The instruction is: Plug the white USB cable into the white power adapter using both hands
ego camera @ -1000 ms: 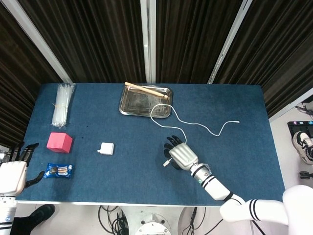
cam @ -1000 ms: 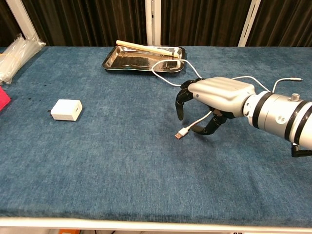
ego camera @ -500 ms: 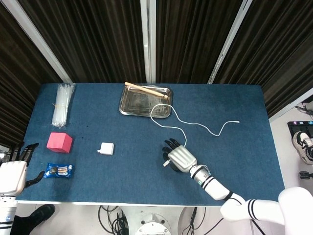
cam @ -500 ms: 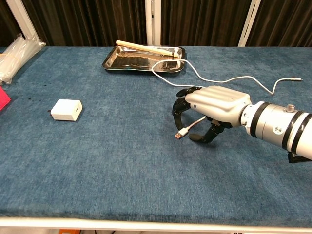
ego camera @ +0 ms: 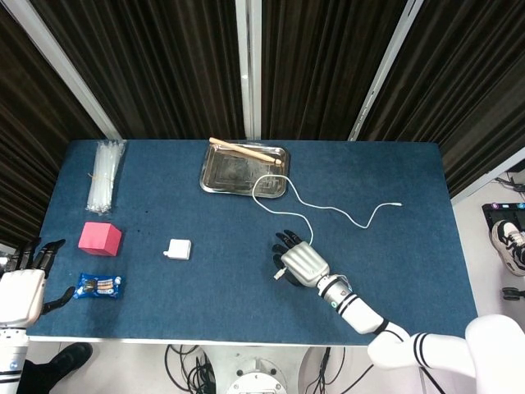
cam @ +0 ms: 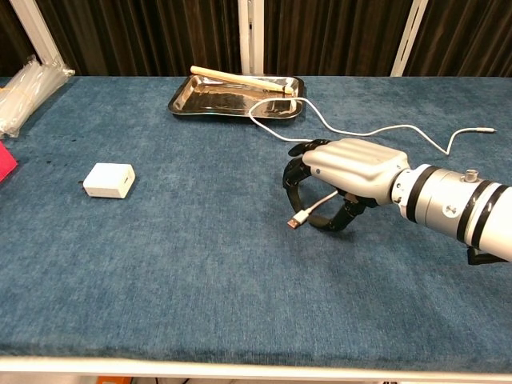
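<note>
The white power adapter (ego camera: 179,249) (cam: 110,180) lies flat on the blue table, left of centre. The white USB cable (ego camera: 328,207) (cam: 360,132) runs from the tray across the table. Its USB plug (cam: 297,222) sits low over the cloth at centre. My right hand (ego camera: 300,263) (cam: 344,172) arches over that end, thumb and fingers curled in around the cable just behind the plug. My left hand (ego camera: 20,287) hangs off the table's near left corner, fingers apart and empty, far from the adapter.
A metal tray (ego camera: 215,176) (cam: 186,98) with a wooden stick stands at the back centre. A pink cube (ego camera: 100,238), a snack packet (ego camera: 98,286) and a bundle of clear plastic strips (ego camera: 105,174) occupy the left side.
My right hand has lowered and shifted slightly left over the cable end, and its thumb and fingers have closed in around the cable. The left hand and the adapter have not moved.
</note>
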`<state>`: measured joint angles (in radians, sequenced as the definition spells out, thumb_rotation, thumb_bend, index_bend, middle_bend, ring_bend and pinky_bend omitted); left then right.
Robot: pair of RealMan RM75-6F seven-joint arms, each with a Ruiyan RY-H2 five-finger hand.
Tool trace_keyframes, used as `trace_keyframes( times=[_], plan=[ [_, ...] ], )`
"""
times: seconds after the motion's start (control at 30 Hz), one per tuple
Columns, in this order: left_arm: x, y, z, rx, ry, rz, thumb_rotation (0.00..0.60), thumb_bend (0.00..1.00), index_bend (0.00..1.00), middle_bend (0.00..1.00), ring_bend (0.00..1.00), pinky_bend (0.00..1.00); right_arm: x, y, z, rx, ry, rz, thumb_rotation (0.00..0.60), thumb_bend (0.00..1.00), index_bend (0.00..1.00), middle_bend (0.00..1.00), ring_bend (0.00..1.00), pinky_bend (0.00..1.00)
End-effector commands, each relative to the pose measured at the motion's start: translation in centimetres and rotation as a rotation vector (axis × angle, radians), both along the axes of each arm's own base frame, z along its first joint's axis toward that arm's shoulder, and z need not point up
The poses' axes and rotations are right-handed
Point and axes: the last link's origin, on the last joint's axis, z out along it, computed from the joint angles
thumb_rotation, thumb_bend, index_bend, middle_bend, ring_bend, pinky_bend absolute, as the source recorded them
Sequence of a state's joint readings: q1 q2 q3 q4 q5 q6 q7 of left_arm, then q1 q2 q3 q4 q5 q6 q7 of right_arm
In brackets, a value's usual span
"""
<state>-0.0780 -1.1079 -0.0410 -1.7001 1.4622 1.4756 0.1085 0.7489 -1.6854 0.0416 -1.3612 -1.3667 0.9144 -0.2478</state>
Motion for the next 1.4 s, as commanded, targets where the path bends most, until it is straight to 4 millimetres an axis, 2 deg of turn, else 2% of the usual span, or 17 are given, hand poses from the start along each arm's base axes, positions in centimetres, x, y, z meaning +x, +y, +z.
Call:
trace_keyframes(
  times=[0.03,0.3,0.53,0.7,0.9,1.17,1.4],
  plan=[
    [0.0,0.0,0.0,0.000,-0.001,0.001,0.600,0.21,0.11,0.14,0.02,0.00,0.0,0.0,-0.1,-0.002,0.001,0.000,0.600,0.33,0.51,0.25,0.03,0.00],
    [-0.1,0.1,-0.1,-0.003,-0.002,0.002,0.600,0.20,0.11,0.14,0.02,0.00,0.1,0.0,-0.3,-0.010,-0.004,-0.001,0.600,0.33,0.54,0.27,0.06,0.00],
    [0.3,0.7,0.1,-0.019,0.018,-0.025,0.600,0.20,0.11,0.14,0.02,0.00,0.4,-0.3,0.3,-0.043,-0.039,-0.005,0.600,0.37,0.56,0.39,0.20,0.02],
    [1.4,2.1,0.4,-0.058,0.056,-0.084,0.600,0.20,0.11,0.14,0.02,0.00,0.7,-1.1,1.6,-0.084,-0.061,-0.012,0.600,0.38,0.57,0.47,0.29,0.05],
    [3.6,4.5,0.0,-0.124,0.101,-0.176,0.600,0.20,0.11,0.14,0.02,0.00,0.8,-2.1,3.0,-0.128,-0.056,-0.028,0.600,0.38,0.57,0.49,0.31,0.06],
    [7.9,8.8,-2.7,-0.282,0.122,-0.322,0.600,0.19,0.11,0.14,0.02,0.00,1.4,-3.1,5.4,-0.197,-0.055,-0.043,0.600,0.38,0.57,0.49,0.31,0.07],
    [11.7,12.3,-7.1,-0.447,0.093,-0.390,0.600,0.19,0.13,0.15,0.03,0.00,2.8,-4.4,9.1,-0.274,-0.074,-0.042,0.600,0.38,0.57,0.49,0.31,0.08]
  ],
)
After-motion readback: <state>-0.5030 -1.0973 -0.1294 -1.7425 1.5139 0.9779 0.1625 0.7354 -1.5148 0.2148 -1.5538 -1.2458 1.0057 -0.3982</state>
